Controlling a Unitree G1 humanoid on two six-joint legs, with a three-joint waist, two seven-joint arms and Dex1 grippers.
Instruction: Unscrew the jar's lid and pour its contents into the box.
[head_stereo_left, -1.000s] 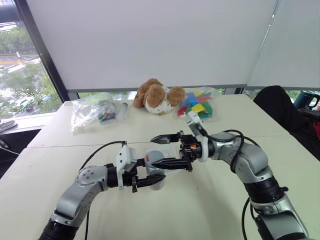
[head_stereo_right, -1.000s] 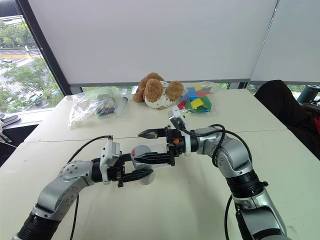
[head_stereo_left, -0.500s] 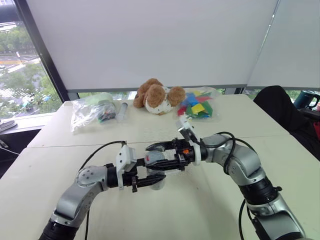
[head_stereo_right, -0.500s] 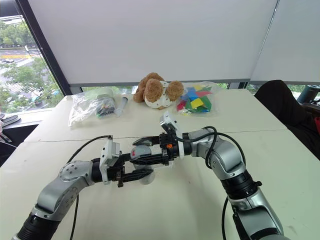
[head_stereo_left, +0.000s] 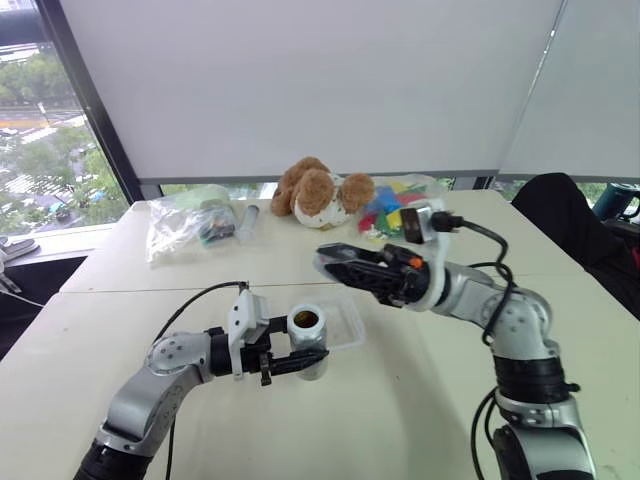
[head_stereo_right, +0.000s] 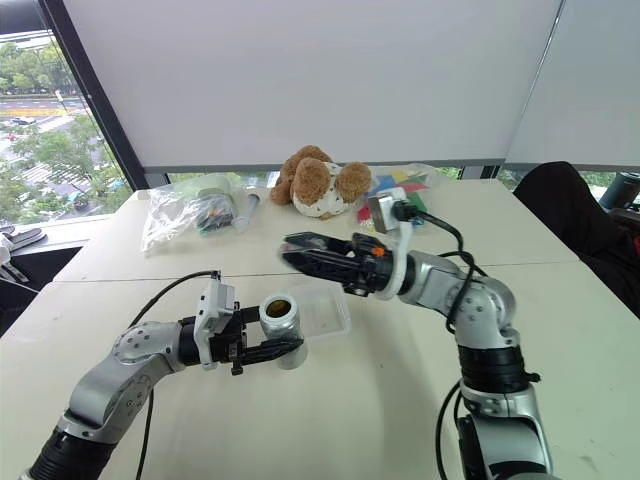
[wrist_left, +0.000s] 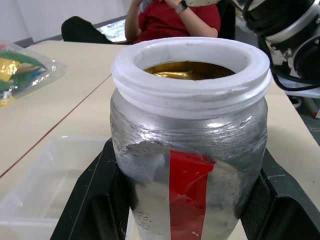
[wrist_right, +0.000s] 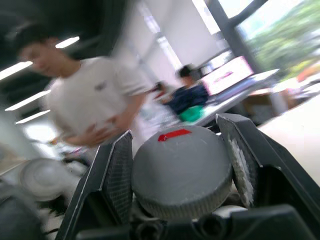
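The jar (head_stereo_left: 308, 341) was held upright in the closed fingers of the left gripper (head_stereo_left: 300, 362), just above the table (head_stereo_left: 400, 400). Its mouth was open, and something brown, likely the contents (wrist_left: 187, 70), could be seen inside. The lid (wrist_right: 181, 170) was pinched between the two fingers of the right gripper (head_stereo_left: 335, 262), which was raised up and off to the right of the jar. The box (head_stereo_left: 345, 322) was seen lying on the table, right beside the jar.

A spill could happen if the jar were tipped too fast, because the box is low and its walls are short. The small bits might bounce out or roll over the rim. The lid might be dropped if the pinch got loose.

Plenty of bare table was seen around the box. The bags (head_stereo_left: 185, 222) and the teddy (head_stereo_left: 318, 192) were kept well apart, at the far edge, near the window.
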